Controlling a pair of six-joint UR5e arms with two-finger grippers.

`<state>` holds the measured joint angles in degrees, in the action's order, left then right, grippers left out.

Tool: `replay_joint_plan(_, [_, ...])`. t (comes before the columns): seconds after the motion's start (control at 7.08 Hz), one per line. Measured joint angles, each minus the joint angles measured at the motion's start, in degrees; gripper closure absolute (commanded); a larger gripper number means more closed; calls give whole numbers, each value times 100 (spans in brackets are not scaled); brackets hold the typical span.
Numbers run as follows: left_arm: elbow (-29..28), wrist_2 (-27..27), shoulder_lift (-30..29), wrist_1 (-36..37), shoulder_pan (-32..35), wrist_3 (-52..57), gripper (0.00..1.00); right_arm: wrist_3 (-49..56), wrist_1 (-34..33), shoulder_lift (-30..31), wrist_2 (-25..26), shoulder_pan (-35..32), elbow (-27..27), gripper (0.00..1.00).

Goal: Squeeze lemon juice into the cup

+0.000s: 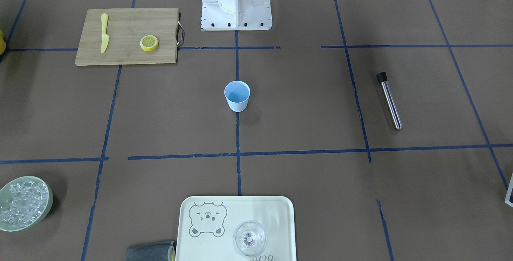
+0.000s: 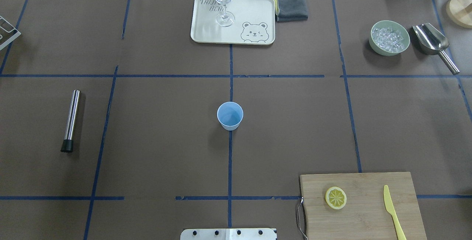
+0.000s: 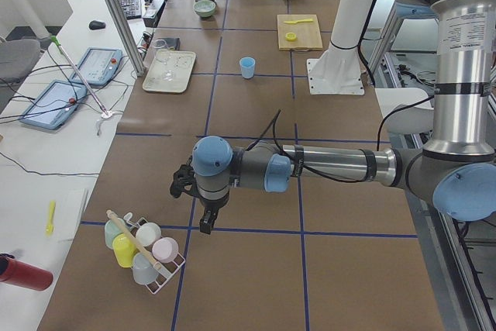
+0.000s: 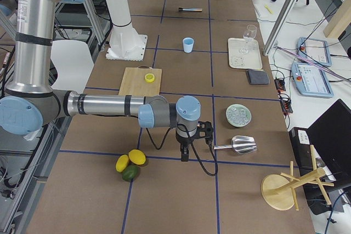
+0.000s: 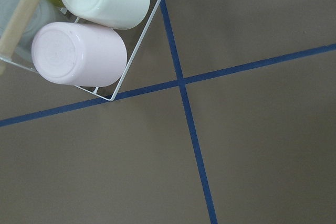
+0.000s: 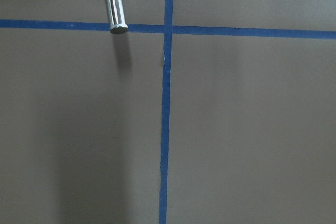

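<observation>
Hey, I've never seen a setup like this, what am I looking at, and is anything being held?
This is a robot with two arms at a table. Two pictures look down on the table, two look along it from its ends, two come from wrist cameras. The left gripper hangs by a rack of cups, the right gripper by a metal scoop; neither seems to hold anything. In the table's middle stands a light blue cup. A lemon half and a yellow knife lie on a wooden board. Also: a glass on a tray, a bowl of ice.
</observation>
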<state>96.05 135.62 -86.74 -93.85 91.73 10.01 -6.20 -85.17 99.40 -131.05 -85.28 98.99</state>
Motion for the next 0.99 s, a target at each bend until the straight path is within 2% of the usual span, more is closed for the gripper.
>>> replay_joint_plan(0.42, [2, 0, -52, -40, 5, 13, 0, -26, 2, -15, 0, -29, 54, 0])
replay_joint_plan(0.99, [20, 38, -62, -48, -4, 9, 0, -16, 11, -236, -20, -34, 564, 0])
